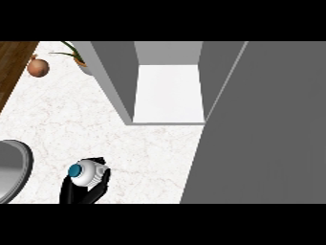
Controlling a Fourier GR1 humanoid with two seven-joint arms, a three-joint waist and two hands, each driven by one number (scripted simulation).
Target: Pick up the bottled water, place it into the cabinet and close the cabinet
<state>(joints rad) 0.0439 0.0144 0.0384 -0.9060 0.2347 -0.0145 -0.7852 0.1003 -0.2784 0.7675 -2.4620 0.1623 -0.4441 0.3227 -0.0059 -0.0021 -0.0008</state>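
robot hand (81, 190): black, lower left of view, fingers curled round bottle; which arm it belongs to I can't tell
bottle (88, 173): upright in the hold, blue cap facing up, over marble surface (88, 129)
handling: prob. light, stiff plastic, smooth & slippery; hold mid-body, not cap
cabinet (167, 86): open, white shelf bare, door (271, 129) swung out right
other: onion (38, 67) far left

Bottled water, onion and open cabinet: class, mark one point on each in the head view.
bottled water (76, 170), head view, on its blue cap.
onion (38, 67), head view, on its brown skin.
cabinet (169, 93), head view, on its white inner shelf.
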